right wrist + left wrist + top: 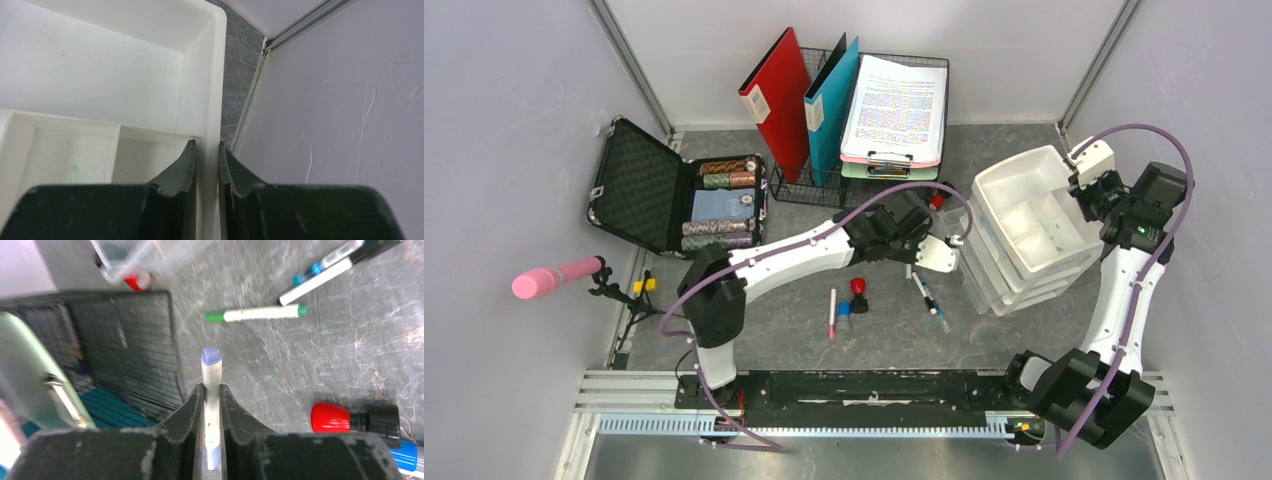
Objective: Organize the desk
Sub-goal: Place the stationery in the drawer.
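Location type: laboratory robot test cell, set up as an office. Indicators: grey walls (pixel 514 120) enclosing the desk (pixel 884 345); rail (pixel 864 400) at 6 o'clock carrying left arm (pixel 774 260) and right arm (pixel 1124 290); red folder (pixel 776 100) and clipboard (pixel 894 110) at 12 o'clock; markers (pixel 832 312) at centre.

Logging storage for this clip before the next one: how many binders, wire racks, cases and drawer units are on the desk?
Binders: 2 (red binder, teal binder)
Wire rack: 1
Black case: 1
Drawer unit: 1
Total: 5
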